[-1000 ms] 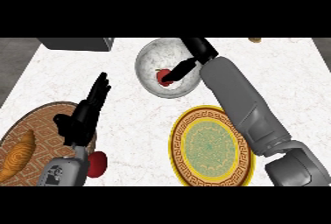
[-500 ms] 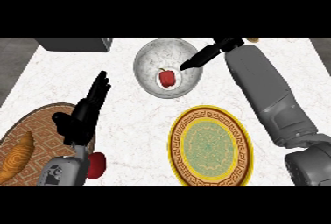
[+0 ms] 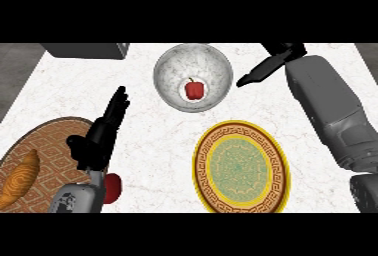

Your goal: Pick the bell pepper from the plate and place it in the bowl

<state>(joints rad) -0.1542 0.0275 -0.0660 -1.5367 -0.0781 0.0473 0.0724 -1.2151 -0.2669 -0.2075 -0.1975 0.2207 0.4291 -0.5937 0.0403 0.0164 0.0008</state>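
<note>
White marble-patterned counter (image 3: 155, 130) is filling my one head view, running up to a dark block (image 3: 85, 50) at the far left corner. I am seeing the bell pepper (image 3: 194, 89), small, red and glossy with a green stem, sitting upright in the middle of the bowl (image 3: 171, 65), a round, pale, speckled dish that looks like stone. Nearer me, the plate (image 3: 241, 167) is lying bare, flat and yellow-rimmed with a key pattern round a green centre, which is telling me the transfer is done.

My right hand (image 3: 264, 69) is hanging just beside the bowl's right rim, apart from it, fingers straight and holding nothing; I judge it is there because it has nothing left to carry. My left hand (image 3: 109, 120) is resting open, fingers up, at the left. Beside it, a round woven board (image 3: 55, 150) is carrying a tan loaf (image 3: 18, 177), and something red (image 3: 112, 187) is peeking from behind the forearm.
</note>
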